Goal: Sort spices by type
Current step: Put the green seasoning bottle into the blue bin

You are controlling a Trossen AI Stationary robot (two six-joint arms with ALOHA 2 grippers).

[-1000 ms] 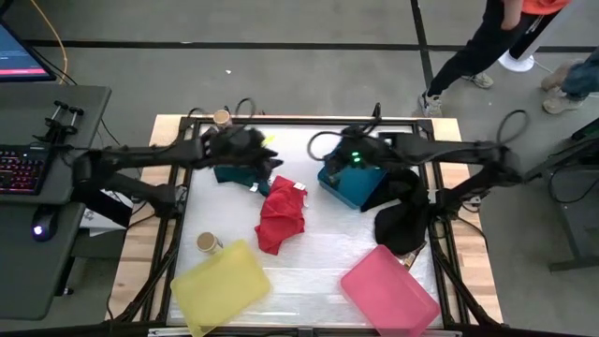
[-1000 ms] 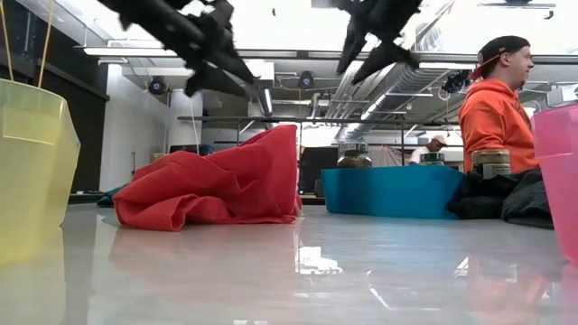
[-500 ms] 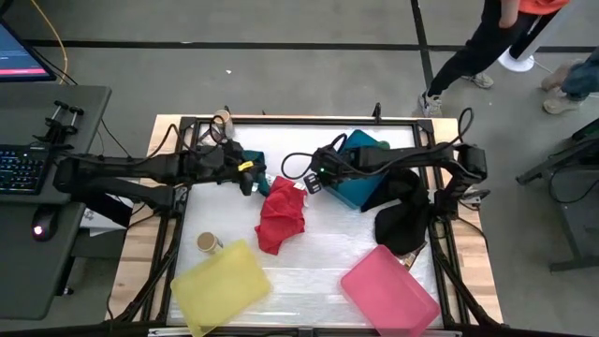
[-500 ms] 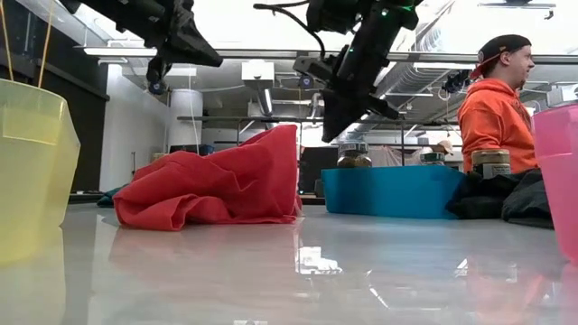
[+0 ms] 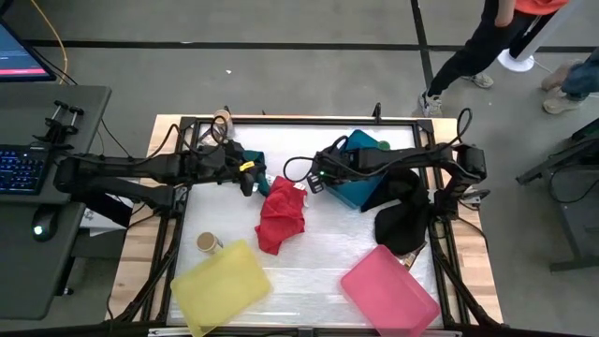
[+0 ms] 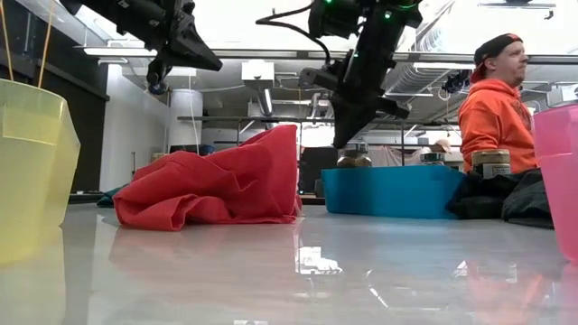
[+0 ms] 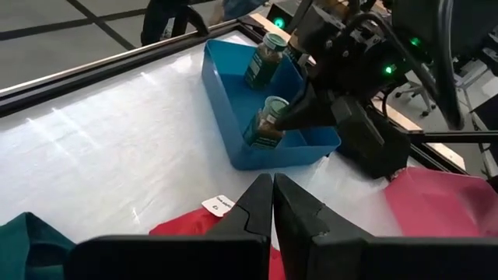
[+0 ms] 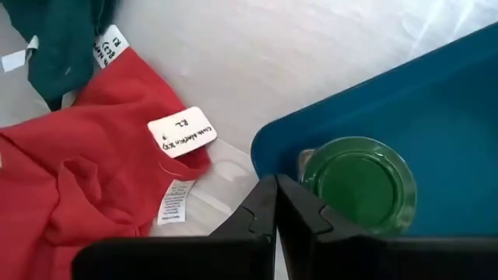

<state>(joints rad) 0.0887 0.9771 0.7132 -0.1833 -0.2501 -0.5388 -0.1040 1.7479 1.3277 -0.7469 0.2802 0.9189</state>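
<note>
Two green-lidded jars stand in the blue tray (image 5: 360, 187): one (image 7: 265, 120) at its left corner, seen from above in the right wrist view (image 8: 358, 183), the other (image 7: 268, 53) farther back. A tan-lidded jar (image 5: 208, 243) lies on the table by the yellow tray (image 5: 220, 285). Another jar (image 5: 222, 119) stands at the far left corner. A third (image 6: 490, 162) shows beside the black cloth. My right gripper (image 5: 311, 182) hangs shut and empty over the blue tray's left corner (image 8: 274, 190). My left gripper (image 5: 249, 176) is shut and empty above the green cloth's edge (image 7: 272, 190). No packets show.
A crumpled red cloth (image 5: 281, 217) lies mid-table between the grippers, a green cloth (image 5: 253, 159) under the left arm, a black cloth (image 5: 402, 223) to the right. The pink tray (image 5: 388, 290) sits at the near right. People stand beyond the far edge.
My right gripper has come down above the blue tray's left corner. My left gripper has drawn slightly toward the near edge, off the green cloth's middle. Both have barely moved for the last half second.
</note>
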